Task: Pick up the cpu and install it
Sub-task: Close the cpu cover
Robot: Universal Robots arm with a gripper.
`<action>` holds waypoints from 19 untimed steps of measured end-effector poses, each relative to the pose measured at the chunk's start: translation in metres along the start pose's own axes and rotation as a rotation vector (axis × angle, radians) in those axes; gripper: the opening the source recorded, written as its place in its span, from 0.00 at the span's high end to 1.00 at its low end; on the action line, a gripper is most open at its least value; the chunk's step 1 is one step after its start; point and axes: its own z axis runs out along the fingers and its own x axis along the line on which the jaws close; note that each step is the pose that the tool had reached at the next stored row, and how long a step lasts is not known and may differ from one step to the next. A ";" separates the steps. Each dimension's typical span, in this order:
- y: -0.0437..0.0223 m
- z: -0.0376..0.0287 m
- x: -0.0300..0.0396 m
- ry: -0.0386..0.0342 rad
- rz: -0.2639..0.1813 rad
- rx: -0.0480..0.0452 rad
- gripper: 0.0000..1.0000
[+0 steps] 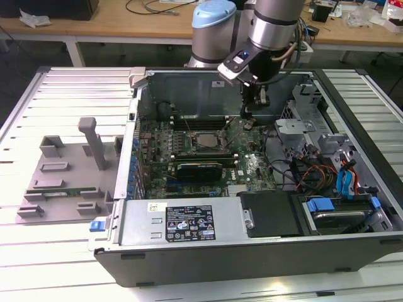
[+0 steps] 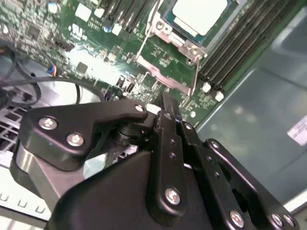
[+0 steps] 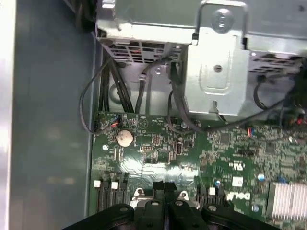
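Looking over the whole setup, the slatted worktop [image 1: 50, 94] carried a big open PC case [image 1: 264, 255], lid off and guts on show. The arm [image 1: 271, 25] came in over the case's far wall. Outside the case, off to the exterior view's left, a grey tray [image 1: 63, 170] lay flat on the worktop with a long green memory stick [image 1: 56, 190] in it.

Inside the case, the green motherboard [image 1: 252, 170] covered much of the floor. A silver drive cage [image 3: 216, 72] sat toward the side of the case on the exterior view's right.

The tool [image 1: 247, 124] hung above the motherboard inside the case, just to the exterior view's right of the socket [image 2: 189, 48]. In both wrist views its fingers [image 3: 158, 188] were pressed together with nothing between them, so it was empty.

The cpu [image 1: 204, 141] was near the middle of the case, lying in the socket with its silver top up, apart from the tool. Couldn't tell whether the socket's metal frame was latched over it.

Smallest bit: a coin battery [image 3: 124, 137] on the motherboard, near the drive cage.
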 end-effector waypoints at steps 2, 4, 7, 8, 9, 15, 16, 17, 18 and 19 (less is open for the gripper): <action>0.0015 0.0066 0.0000 -0.0008 -0.021 -0.0001 0.89; 0.0017 0.0099 0.0001 -0.0008 -0.021 0.0002 0.89; 0.0022 0.0204 0.0001 -0.0008 -0.021 0.0008 0.89; 0.0017 0.0220 0.0002 -0.0007 -0.021 0.0008 0.89; 0.0005 0.0222 0.0002 -0.0009 -0.021 0.0008 0.89; -0.0084 0.0228 0.0011 -0.0008 -0.021 0.0008 0.89; -0.0105 0.0229 0.0013 -0.0008 -0.021 0.0008 0.89; -0.0117 0.0229 0.0014 -0.0008 -0.021 0.0008 0.89; -0.0138 0.0231 0.0017 -0.0008 -0.021 0.0008 0.89; -0.0153 0.0231 0.0018 -0.0008 -0.021 0.0008 0.89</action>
